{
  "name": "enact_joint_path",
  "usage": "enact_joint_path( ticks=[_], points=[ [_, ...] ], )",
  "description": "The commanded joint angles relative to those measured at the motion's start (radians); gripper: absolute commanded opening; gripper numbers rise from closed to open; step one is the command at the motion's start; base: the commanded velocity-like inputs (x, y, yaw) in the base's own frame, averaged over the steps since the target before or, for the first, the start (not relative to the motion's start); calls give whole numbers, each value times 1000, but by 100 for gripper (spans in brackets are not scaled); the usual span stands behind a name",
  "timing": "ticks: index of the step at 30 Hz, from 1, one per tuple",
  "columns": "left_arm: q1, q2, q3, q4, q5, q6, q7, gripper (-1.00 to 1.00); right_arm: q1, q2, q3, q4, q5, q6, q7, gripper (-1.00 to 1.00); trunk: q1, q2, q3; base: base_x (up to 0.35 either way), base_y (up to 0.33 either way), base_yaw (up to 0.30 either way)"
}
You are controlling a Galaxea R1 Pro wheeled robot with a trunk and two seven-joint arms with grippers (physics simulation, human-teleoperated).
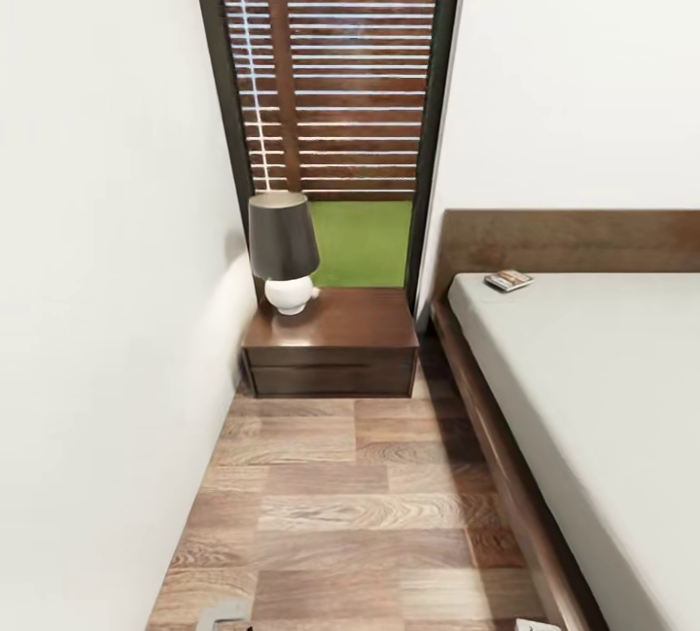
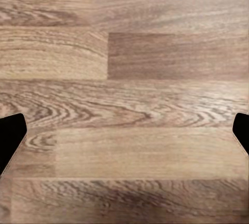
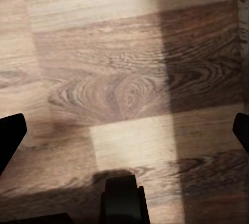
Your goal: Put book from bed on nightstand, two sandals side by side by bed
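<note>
I'm parked in the aisle between the wall and the bed [image 1: 583, 388], facing the window. The book [image 1: 508, 280] sits on the mattress up by the headboard, around 1 o'clock from me, so that step isn't done. The nightstand [image 1: 335, 339] at 12 o'clock only has a lamp [image 1: 283, 250] on it. I can't spot any sandals from here. Left gripper [image 2: 124, 136] and right gripper [image 3: 124, 136] both hang over bare floor [image 1: 340, 505], jaws spread wide, holding nothing.

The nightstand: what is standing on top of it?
On the nightstand stands a lamp with a dark shade and white round base, near the wall-side back corner. The top around the base is bare.
</note>
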Motion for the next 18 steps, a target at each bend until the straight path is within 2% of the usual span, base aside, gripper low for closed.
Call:
enact_joint_path(
  ticks=[1, 10, 18],
  points=[
    [0, 0, 9, 0, -6, -2, -3, 100, -1, -1, -9, 3, 10, -3, 2, 100, 0, 0, -1, 287, 0, -25],
    [0, 0, 9, 0, -6, -2, -3, 100, -1, -1, -9, 3, 10, -3, 2, 100, 0, 0, -1, 258, 0, -86],
    [0, 0, 9, 0, -6, -2, -3, 100, -1, -1, -9, 3, 10, -3, 2, 100, 0, 0, -1, 36, 0, -15]
  ],
)
